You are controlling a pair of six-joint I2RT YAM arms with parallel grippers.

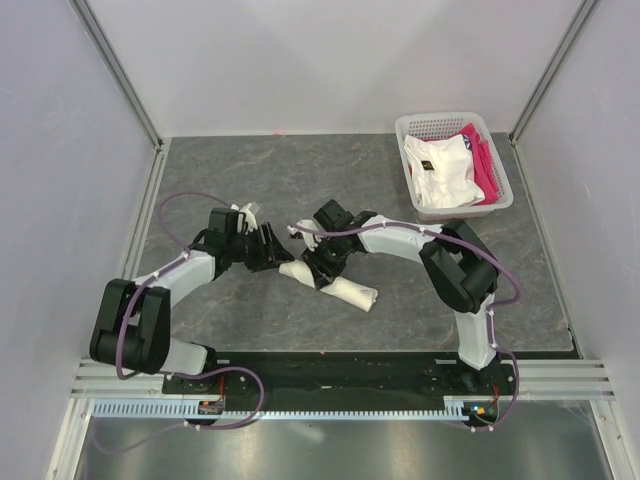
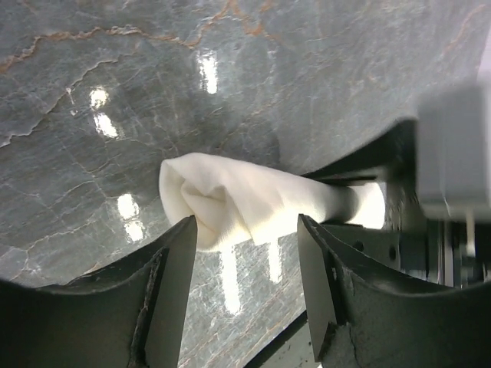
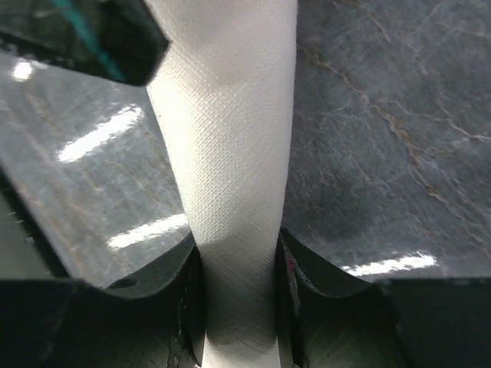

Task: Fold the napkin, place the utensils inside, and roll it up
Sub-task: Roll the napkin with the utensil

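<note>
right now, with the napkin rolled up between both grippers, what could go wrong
1. The left gripper stands open at one end of the rolled napkin. Nothing holds that end, so its folds could loosen and unroll.
2. The right gripper pinches the roll at one narrow spot only. If it lifts or drags from there, the free ends may sag, and whatever is rolled inside, hidden here, could slip out.

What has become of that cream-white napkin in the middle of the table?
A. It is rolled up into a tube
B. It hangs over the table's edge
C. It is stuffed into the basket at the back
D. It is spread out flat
A: the napkin lies on the table as a narrow roll, and both wrist views show it as a rounded tube of cloth with no flat part.
</note>
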